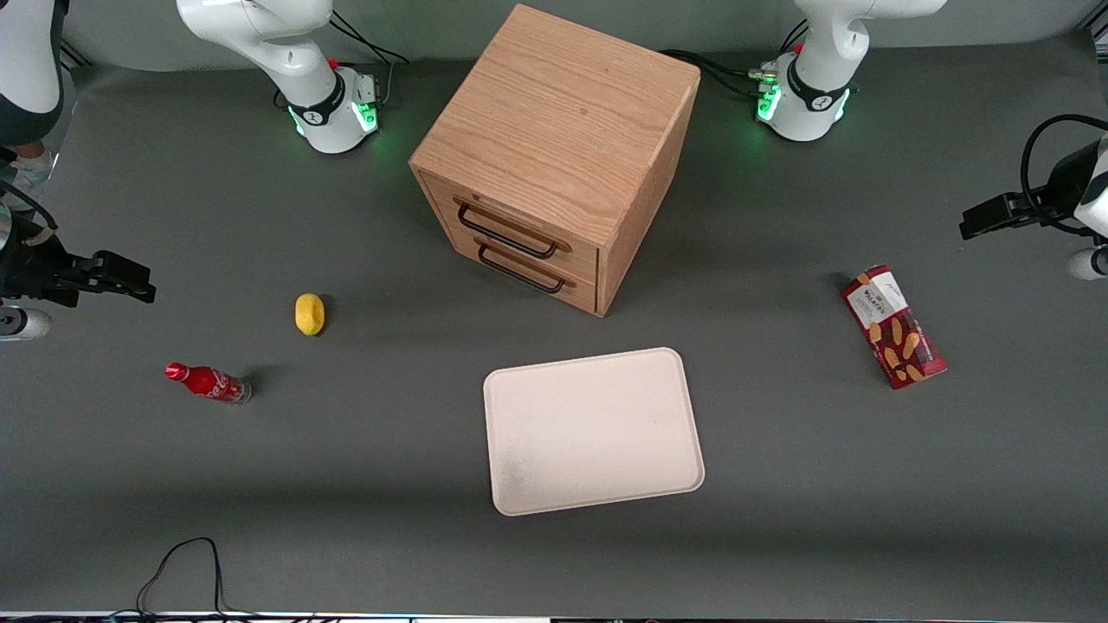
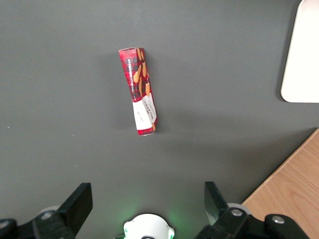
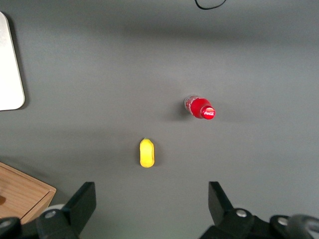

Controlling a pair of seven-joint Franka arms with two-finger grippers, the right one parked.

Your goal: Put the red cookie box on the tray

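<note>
The gripper [image 1: 968, 228] of the working arm is seen held in the air at that arm's end of the table [image 1: 779, 536], its two fingers [image 2: 79, 201] spread wide apart with nothing between them. The red cookie box [image 1: 893, 326] is shown standing on its long narrow side on the dark grey surface below the gripper and somewhat nearer to the front camera, untouched and well apart from the fingers. In the wrist view the box [image 2: 139, 91] is seen lengthwise ahead of the open fingers, its white label end turned toward the gripper and the biscuit pictures toward the end away from it. The tray [image 1: 593, 430], pale and bare, is set flat near the middle of the table, well away from the gripper toward the parked arm's end and nearer to the front camera; only one rounded corner of it [image 2: 301, 55] is caught in the wrist view. A wooden two-drawer cabinet [image 1: 554, 151] is placed farther from the front camera than the tray. A lemon [image 1: 309, 313] and a small red bottle [image 1: 206, 382] are left toward the parked arm's end, far from the gripper
</note>
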